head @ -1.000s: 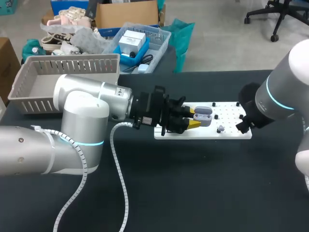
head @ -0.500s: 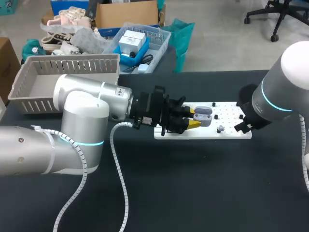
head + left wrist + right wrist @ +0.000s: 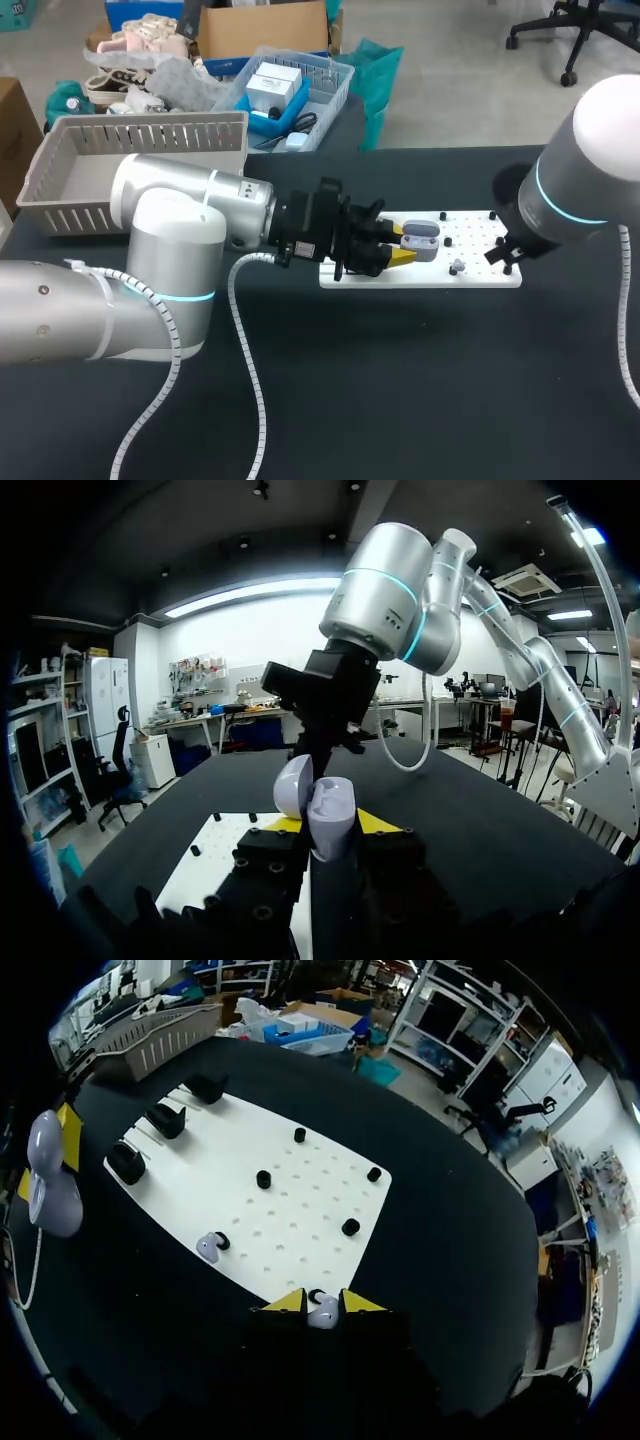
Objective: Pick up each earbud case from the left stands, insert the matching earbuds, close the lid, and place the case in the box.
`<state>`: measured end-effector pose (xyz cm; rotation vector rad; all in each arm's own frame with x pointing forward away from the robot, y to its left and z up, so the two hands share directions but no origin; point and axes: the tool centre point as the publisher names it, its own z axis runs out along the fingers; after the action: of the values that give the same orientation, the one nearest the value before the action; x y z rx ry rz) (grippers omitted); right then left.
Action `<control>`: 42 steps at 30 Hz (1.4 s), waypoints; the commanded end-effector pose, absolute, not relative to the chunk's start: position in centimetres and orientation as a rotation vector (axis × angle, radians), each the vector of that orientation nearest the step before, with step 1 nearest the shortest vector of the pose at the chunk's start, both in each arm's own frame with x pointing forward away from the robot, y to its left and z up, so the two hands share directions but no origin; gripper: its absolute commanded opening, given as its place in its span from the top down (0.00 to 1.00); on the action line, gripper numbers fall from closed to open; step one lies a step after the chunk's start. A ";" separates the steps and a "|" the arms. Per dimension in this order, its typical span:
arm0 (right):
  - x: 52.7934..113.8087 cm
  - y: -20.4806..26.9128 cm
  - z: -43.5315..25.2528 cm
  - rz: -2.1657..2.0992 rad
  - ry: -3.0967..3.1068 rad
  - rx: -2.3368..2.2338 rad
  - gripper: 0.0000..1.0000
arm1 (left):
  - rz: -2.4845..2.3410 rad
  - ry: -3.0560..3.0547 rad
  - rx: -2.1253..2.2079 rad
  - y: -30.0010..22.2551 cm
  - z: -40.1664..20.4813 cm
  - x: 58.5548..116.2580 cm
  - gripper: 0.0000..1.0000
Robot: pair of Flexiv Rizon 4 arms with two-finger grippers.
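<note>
My left claw (image 3: pixel 400 243) pinches the open earbud case (image 3: pixel 421 240) at the head view's middle, steady for loading. My right claw (image 3: pixel 322 1302) nips 1 earbud (image 3: pixel 322 1315) off the white board (image 3: pixel 300 1200).

1. this is a robotics lab: two big silver robot arms, the left arm (image 3: pixel 170 240) and the right arm (image 3: pixel 585 180), work over one black table (image 3: pixel 400 390).
2. each arm has a glowing blue ring, and a spiral-wrapped cable (image 3: pixel 243 340) hangs off the left one.
3. on the table lies a white board (image 3: pixel 300 1210) drilled with rows of holes and fitted with small black stands (image 3: pixel 264 1179).
4. a grey slatted basket (image 3: pixel 130 135) sits near its far left corner.
</note>
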<state>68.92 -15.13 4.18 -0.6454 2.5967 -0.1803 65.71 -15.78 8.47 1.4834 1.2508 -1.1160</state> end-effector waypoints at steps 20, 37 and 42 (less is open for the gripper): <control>64.0 -11.1 16.1 -0.311 2.685 -0.656 1.00 | -1.113 1.251 1.482 -15.7 8.5 65.6 1.00; 61.8 -6.7 18.2 -0.052 2.768 -0.682 1.00 | -1.113 1.251 1.482 -15.7 8.5 65.6 1.00; 61.4 -5.8 17.9 -0.021 2.735 -0.695 1.00 | -1.113 1.251 1.482 -15.7 8.5 65.6 1.00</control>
<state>61.65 -5.95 18.33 -0.6977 2.7498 -0.0213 65.71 -15.78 8.47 1.4834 1.2508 -1.1160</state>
